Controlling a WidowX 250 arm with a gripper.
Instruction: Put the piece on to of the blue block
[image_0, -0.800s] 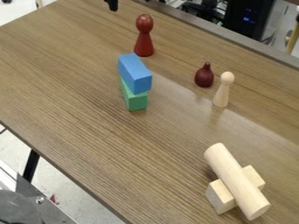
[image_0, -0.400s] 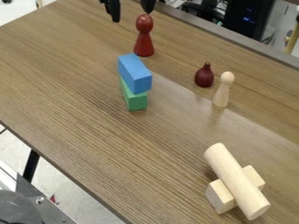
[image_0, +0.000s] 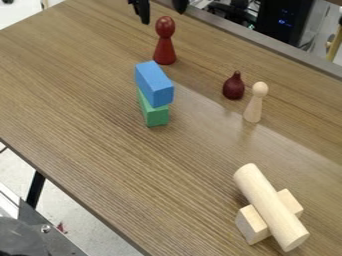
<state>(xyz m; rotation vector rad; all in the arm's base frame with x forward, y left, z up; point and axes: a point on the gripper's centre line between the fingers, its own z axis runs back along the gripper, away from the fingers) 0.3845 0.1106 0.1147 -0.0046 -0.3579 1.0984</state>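
Two black fingers of my gripper (image_0: 162, 14) hang at the top edge of the camera view, spread apart, on either side of the red pawn's head and a little above it. The red pawn-shaped piece (image_0: 165, 42) stands upright on the table. Nearer the camera, a blue block (image_0: 154, 84) lies on top of a green block (image_0: 155, 114). Right of these are a small dark red bulb-shaped piece (image_0: 234, 86) and a pale wooden pawn (image_0: 254, 103), both upright and apart from each other.
At the lower right a pale wooden cylinder (image_0: 269, 205) rests across a pale wooden block (image_0: 252, 225). The wooden table (image_0: 87, 105) has its front edge running diagonally at the lower left. A dark computer case stands behind the far edge.
My gripper has shifted slightly right. The pieces and blocks have not moved.
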